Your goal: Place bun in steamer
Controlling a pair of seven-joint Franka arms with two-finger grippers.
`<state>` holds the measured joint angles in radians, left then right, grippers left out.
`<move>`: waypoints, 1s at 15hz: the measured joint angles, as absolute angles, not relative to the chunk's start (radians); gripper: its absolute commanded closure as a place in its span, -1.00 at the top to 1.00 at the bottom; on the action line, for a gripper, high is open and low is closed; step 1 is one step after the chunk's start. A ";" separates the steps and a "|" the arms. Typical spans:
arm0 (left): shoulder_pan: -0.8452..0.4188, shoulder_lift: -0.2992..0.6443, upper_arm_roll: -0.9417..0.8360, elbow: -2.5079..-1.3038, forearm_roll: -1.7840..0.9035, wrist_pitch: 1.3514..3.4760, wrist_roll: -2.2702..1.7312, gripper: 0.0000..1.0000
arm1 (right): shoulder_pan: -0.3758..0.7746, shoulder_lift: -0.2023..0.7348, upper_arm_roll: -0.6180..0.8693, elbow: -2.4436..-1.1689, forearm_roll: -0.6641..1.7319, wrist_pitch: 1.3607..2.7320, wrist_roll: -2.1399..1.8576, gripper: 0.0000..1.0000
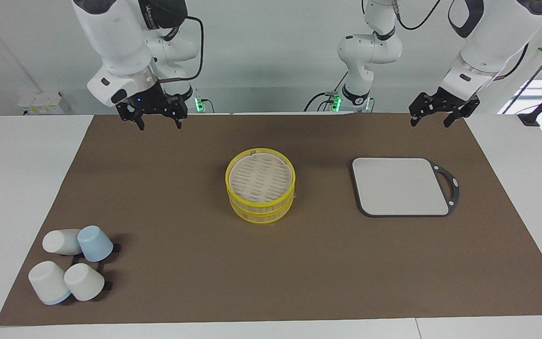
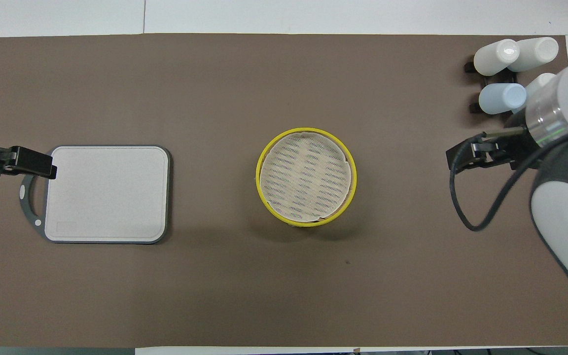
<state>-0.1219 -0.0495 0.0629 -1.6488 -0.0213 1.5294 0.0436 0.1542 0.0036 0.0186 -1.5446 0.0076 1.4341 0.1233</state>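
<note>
The yellow-rimmed steamer [image 1: 260,190] stands in the middle of the brown mat with no lid on, its perforated liner showing. No bun shows in either view. My right gripper [image 1: 159,123] is open and empty, up in the air over the mat, toward the right arm's end of the table; it also shows in the overhead view [image 2: 464,159]. My left gripper [image 1: 431,121] is open and empty, raised over the mat's edge at the left arm's end, and shows over the board's handle in the overhead view [image 2: 42,166].
A grey square board [image 1: 400,186] with a dark handle lies beside the steamer toward the left arm's end. Several white and blue cups [image 1: 73,263] lie on a black rack at the right arm's end, farther from the robots than the steamer.
</note>
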 measured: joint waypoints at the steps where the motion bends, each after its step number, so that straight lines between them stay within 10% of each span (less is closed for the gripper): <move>1: -0.122 -0.049 0.063 -1.649 -0.021 1.530 0.044 1.00 | 0.140 -0.036 0.019 -1.589 0.007 1.444 0.112 1.00; 15: -0.122 -0.049 0.064 -1.649 -0.021 1.531 0.044 1.00 | 0.037 0.002 0.017 -1.644 -0.010 1.553 0.074 1.00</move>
